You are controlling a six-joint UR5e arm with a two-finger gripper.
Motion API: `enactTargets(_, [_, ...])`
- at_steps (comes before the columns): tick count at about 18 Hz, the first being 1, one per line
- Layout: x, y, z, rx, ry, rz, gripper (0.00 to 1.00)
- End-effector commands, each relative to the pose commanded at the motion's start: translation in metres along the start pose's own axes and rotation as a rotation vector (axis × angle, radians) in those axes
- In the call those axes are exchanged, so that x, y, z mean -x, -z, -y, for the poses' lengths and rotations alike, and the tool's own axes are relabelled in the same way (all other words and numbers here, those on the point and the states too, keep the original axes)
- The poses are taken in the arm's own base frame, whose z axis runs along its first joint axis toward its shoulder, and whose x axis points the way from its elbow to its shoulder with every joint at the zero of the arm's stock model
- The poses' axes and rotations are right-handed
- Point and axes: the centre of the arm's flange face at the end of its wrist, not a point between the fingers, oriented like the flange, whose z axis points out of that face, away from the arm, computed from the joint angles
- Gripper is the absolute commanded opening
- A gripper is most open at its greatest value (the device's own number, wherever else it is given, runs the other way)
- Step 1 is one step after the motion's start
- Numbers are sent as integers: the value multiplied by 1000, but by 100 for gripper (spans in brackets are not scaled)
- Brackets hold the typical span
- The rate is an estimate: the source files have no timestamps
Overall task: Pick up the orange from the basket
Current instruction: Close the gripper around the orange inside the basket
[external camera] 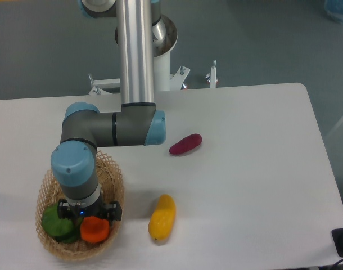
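Orange, glossy and round: the orange [94, 229] sits in the lower left of the frame, inside the basket [112, 174], toward the basket's lower right part. Basket: oval, tan woven wicker, resting on the white desk [244, 169]. Beside the orange, to its left in the same basket, a green leafy vegetable [56, 224], touching or nearly touching the fruit. Tool [90, 214]: hangs from the arm's blue-capped wrist directly over the orange, its dark body covering the fruit's upper edge; the fingers flank the fruit's top on left and right, but whether they press on it or stand a little apart from it cannot be told from this view. Key relation: the orange lies straight below the tool and very slightly toward the lower right of it, so the approach axis appears vertical; being round, the fruit offers no long axis to align with. Judgement: a further lowering, a closing and a straight lift seems what remains, with the leafy vegetable just beside the left finger as the likeliest obstruction. Elsewhere on the desk, well apart from the basket: a yellow-orange elongated fruit [162, 217] at lower centre, and a purple-red oblong vegetable [185, 144] at mid-frame.
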Motion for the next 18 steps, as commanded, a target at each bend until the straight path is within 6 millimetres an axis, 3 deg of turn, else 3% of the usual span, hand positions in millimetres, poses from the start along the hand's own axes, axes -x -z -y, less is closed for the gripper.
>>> enactTargets(15, [-3, -10, 6, -6, -5, -2, 100])
enactTargets(18, [-4, -8, 6, -7, -6, 0, 85])
